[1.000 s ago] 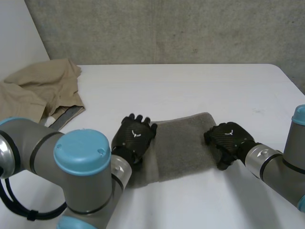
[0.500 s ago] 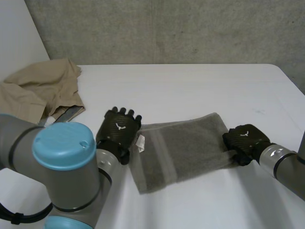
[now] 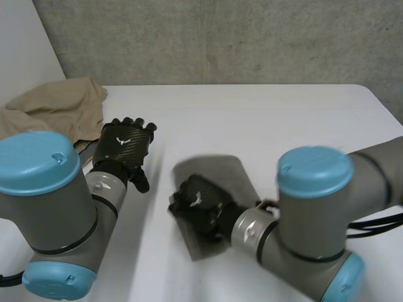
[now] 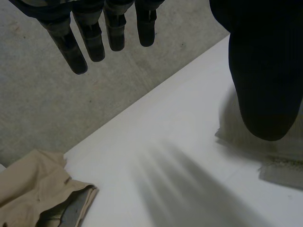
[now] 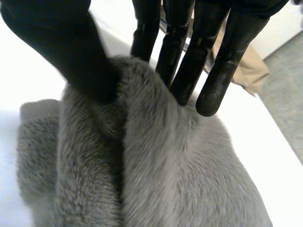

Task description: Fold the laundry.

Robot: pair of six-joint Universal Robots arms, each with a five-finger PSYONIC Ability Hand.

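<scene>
A grey towel [image 3: 217,171] lies in the middle of the white table [image 3: 271,113], partly doubled over. My right hand [image 3: 199,205] is over its left part, reaching across from the right. In the right wrist view a ridge of the grey towel [image 5: 165,179] is pinched between the thumb and the straight fingers [image 5: 189,56] of this hand. My left hand [image 3: 126,143] hovers left of the towel, clear of it, fingers straight and spread. In the left wrist view the towel's end [image 4: 246,137] lies beyond the thumb [image 4: 265,71] of the open hand.
A crumpled tan garment [image 3: 56,108] lies at the table's back left corner, close behind my left hand, and beneath its fingertips as the tan garment [image 4: 38,189] in the left wrist view. A grey concrete wall runs behind the table.
My right hand closed on the towel's right edge and swept it leftward over the rest. My left hand lifted off the towel's left end and drew back to the left.
</scene>
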